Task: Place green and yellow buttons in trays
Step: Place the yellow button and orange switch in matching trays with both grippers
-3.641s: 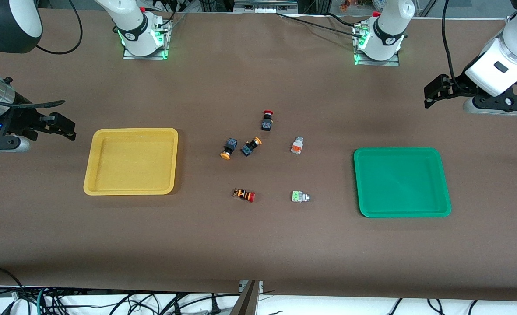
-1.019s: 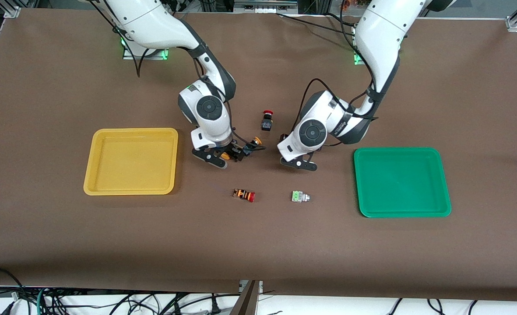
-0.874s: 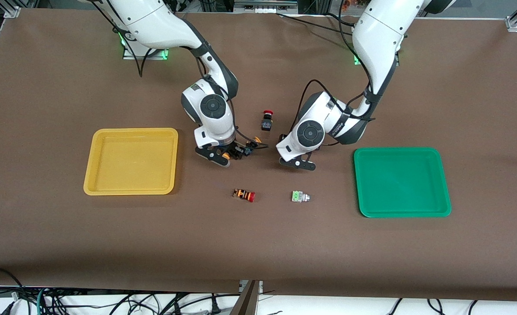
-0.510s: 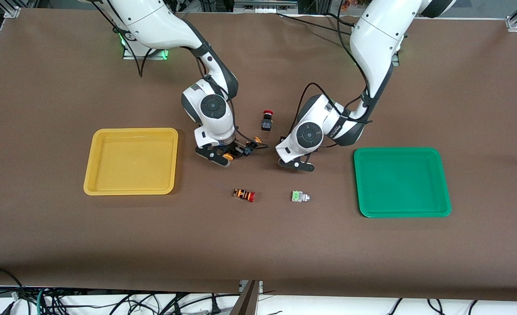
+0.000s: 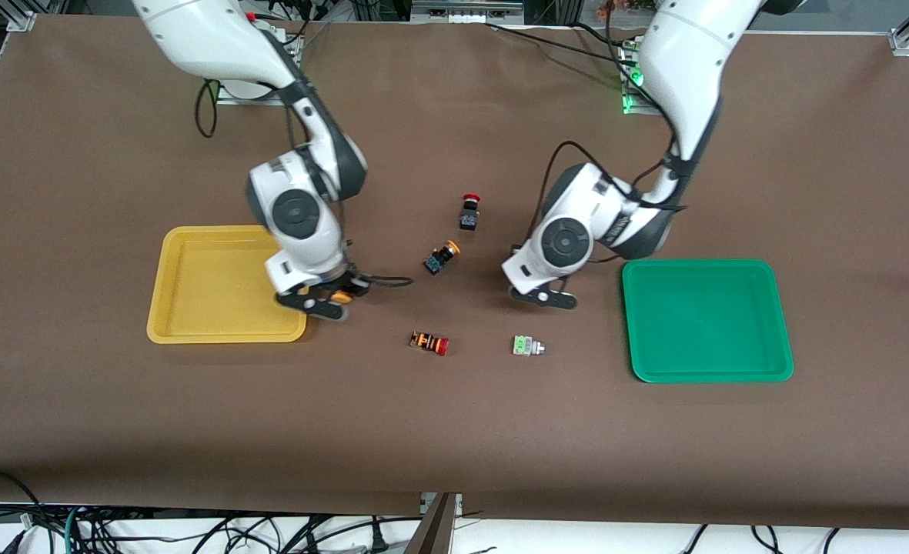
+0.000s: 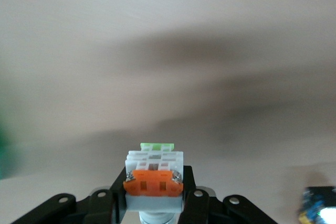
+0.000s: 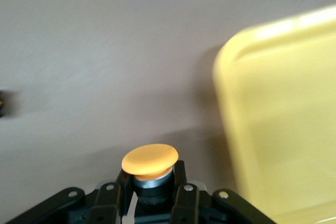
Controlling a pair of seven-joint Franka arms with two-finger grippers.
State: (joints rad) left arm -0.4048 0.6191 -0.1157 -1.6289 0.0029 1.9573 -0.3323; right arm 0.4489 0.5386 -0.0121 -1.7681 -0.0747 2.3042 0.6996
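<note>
Wrist views show right gripper (image 7: 152, 195) fingers clamping yellow button (image 7: 150, 160), left gripper (image 6: 153, 203) seemingly orange-block button (image 6: 153, 181).

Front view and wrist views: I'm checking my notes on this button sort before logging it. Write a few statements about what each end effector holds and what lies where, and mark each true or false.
1. The right end effector grips a yellow-capped button. True.
2. The left end effector is empty. False: it grips a whitish button with an orange block.
3. The green tray holds one button. False: nothing lies in it.
4. A second yellow-capped button lies on the table. True.
5. The yellow tray already holds a button. False: no button lies in it.
</note>
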